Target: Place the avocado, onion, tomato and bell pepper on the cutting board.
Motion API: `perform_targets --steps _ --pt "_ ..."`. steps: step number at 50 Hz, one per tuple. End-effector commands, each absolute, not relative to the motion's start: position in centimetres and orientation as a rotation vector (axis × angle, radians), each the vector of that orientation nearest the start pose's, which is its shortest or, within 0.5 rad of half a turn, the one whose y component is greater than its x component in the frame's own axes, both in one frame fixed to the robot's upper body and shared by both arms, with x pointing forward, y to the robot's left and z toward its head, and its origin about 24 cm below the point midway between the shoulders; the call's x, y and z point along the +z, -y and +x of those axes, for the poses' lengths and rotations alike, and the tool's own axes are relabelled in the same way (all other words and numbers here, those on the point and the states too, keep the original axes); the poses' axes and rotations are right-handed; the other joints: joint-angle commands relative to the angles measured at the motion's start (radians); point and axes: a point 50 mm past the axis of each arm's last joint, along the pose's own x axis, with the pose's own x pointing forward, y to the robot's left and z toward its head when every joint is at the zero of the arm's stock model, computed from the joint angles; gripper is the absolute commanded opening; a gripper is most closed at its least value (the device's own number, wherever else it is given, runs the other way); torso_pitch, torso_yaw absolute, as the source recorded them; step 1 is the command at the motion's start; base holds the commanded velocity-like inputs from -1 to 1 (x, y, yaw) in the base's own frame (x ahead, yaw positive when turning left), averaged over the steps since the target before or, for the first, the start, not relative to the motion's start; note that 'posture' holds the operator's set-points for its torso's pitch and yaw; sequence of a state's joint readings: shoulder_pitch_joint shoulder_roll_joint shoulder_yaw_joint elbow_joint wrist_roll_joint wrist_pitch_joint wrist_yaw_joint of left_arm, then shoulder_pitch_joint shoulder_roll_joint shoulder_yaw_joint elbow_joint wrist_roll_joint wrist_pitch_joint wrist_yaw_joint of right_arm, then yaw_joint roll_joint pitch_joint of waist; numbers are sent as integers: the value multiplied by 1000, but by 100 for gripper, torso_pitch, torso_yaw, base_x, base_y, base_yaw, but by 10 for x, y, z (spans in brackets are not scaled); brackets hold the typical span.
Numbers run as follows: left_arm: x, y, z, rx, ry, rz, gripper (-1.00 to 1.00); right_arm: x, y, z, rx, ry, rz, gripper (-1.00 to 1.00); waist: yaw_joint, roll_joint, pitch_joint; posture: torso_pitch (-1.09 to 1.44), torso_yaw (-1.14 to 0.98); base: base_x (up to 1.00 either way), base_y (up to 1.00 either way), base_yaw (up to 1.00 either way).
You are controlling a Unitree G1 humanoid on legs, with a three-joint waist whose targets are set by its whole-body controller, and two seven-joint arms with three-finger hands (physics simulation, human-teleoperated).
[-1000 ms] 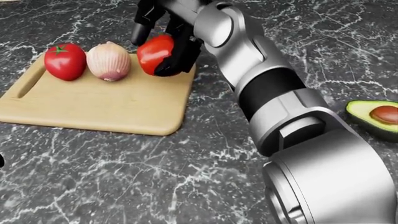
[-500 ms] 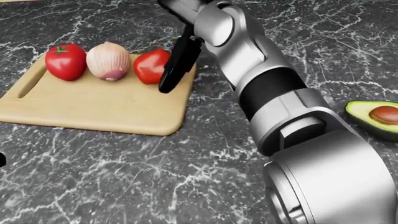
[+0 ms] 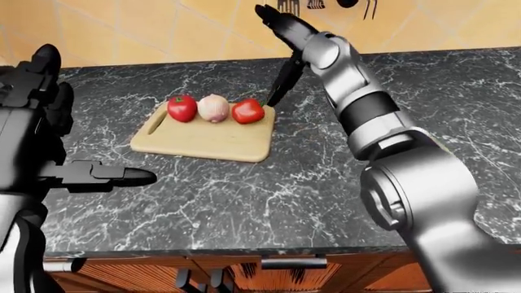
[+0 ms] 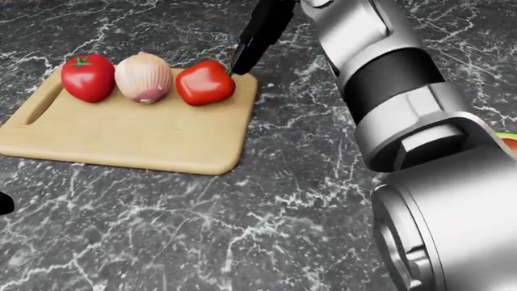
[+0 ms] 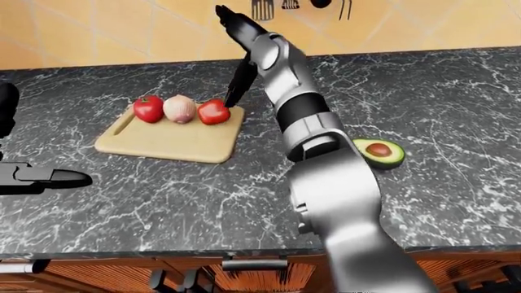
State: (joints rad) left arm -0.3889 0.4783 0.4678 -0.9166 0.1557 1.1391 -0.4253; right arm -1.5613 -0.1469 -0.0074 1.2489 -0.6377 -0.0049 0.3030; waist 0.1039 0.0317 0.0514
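The right hand hangs spread, empty, just right of the red bell pepper on the wooden cutting board. A careless sweep could roll it off (edge close). The green avocado half waits at right; the left hand is also open.

Tomato, pale onion and red bell pepper sit in a row along the wooden cutting board's top edge, while the halved avocado lies well apart on the counter.
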Motion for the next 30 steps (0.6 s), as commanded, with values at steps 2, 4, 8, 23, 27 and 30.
perform_targets --steps 2,4,8,23,27,30 --pt "268 -246 204 225 271 437 100 336 65 416 298 319 -945 100 0 5 -28 0 13 0 0 0" --pt "268 -246 204 224 271 437 100 341 68 415 284 312 -988 100 1 4 -27 0 13 0 0 0" --pt "267 -246 205 226 270 434 100 351 78 410 267 314 -963 100 0 1 -25 0 13 0 0 0" --pt "269 -244 212 213 276 431 100 374 147 329 94 233 -927 100 11 -17 -19 0 13 0 0 0" --pt "267 -242 214 209 276 427 100 371 163 308 50 206 -922 100 12 -19 -18 0 13 0 0 0" --pt "266 -242 216 206 274 426 100 369 171 294 30 189 -919 100 10 -20 -19 0 13 0 0 0"
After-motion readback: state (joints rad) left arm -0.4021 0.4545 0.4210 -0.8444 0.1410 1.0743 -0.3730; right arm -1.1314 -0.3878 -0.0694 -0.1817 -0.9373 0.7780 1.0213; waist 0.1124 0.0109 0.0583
